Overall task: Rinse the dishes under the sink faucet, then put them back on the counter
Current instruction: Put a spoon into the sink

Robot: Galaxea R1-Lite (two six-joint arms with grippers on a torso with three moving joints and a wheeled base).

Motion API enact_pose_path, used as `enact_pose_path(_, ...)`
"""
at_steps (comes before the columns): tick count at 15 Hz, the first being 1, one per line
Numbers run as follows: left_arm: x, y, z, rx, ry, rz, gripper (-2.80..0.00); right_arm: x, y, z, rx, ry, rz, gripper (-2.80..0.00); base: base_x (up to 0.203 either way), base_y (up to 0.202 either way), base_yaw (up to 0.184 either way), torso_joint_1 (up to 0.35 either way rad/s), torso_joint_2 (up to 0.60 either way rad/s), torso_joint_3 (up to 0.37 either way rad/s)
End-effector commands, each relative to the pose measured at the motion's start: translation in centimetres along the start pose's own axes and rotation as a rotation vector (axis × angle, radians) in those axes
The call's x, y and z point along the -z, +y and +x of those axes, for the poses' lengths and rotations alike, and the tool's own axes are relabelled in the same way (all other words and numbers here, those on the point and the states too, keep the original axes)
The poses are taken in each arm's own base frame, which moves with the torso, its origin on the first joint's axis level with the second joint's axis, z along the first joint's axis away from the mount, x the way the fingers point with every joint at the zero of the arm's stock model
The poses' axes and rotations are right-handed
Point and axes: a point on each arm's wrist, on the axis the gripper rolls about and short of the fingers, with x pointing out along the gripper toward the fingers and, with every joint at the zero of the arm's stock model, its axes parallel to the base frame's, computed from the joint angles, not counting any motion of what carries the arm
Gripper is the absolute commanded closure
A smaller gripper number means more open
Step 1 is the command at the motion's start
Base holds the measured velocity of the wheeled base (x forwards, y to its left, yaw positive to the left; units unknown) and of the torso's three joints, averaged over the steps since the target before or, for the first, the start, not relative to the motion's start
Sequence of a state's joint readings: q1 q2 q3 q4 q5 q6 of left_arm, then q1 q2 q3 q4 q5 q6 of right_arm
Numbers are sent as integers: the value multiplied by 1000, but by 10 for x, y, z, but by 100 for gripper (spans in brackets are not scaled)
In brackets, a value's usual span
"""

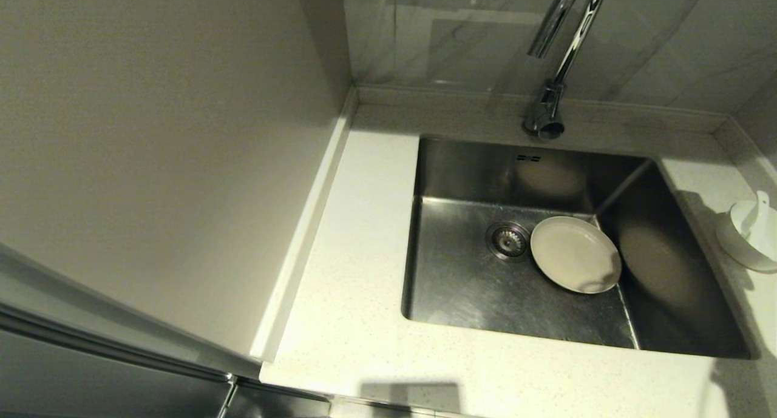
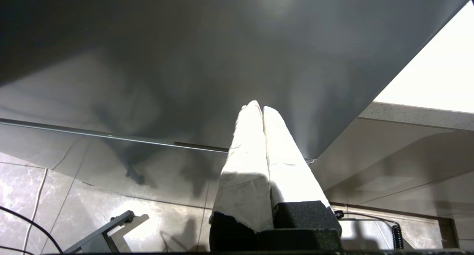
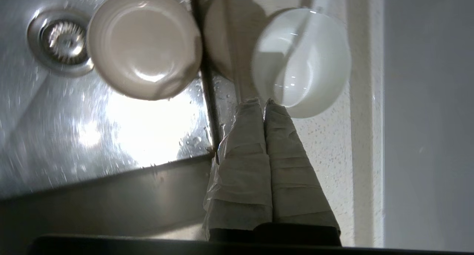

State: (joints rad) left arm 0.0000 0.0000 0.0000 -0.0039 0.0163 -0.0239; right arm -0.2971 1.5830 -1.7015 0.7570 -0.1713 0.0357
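Near edge of the counter (image 1: 364, 345) bare and speckled, running pale along the front of the sink (image 1: 461, 284). Neither arm visible from the head camera.

Seen from the left wrist: left gripper (image 2: 259, 106) hanging low beside a grey cabinet panel, above a marbled tile floor, its white-wrapped fingers (image 2: 244, 155) pressed together with nothing between them. An edge of the counter visible off to one side.

Seen from the right wrist: right gripper (image 3: 261, 101) poised above the sink's right rim, wrapped fingers (image 3: 244, 166) likewise pressed together and holding nothing, tips just short of the bowl (image 3: 301, 62) and touching neither it nor the plate (image 3: 144, 44).

Inside the sink, plate lying face up in the far right corner of the basin floor, just beside the round drain (image 1: 507, 240), its right side close against the right wall. Droplets scattered over the steel around it.

On the counter's right strip, past the sink's right rim and near the right edge: bowl upright, with the spoon (image 1: 759, 209) standing inside it, handle leaning up over the rim.

Further back, two small overflow slots in the sink's far wall. Behind the far rim, faucet (image 1: 561, 60) rising from the counter's back strip, curved spout arching up out of view, stubby lever at its base. Behind that, a low raised lip and a tiled wall.
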Motion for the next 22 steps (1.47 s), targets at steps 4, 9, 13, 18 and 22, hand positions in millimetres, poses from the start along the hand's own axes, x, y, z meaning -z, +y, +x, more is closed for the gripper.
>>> enact_pose_path(4, 0, 0, 0, 0, -4, -1, 0, 9, -6, 26, 39, 87, 117, -280, 0, 0, 0, 0, 0, 0)
enact_pose_path(9, 0, 0, 0, 0, -4, -1, 0, 7, -9, 64, 65, 125, 180, -280, 0, 0, 0, 0, 0, 0)
enact_pose_path(13, 0, 0, 0, 0, -4, -1, 0, -1, -14, 110, 94, 70, 196, -280, 0, 0, 0, 0, 0, 0)
enact_pose_path(18, 0, 0, 0, 0, -4, -1, 0, -10, -23, 137, 138, 63, 215, -280, 0, 0, 0, 0, 0, 0)
enact_pose_path(22, 0, 0, 0, 0, -4, -1, 0, -8, -31, 141, 157, 74, 227, -280, 0, 0, 0, 0, 0, 0)
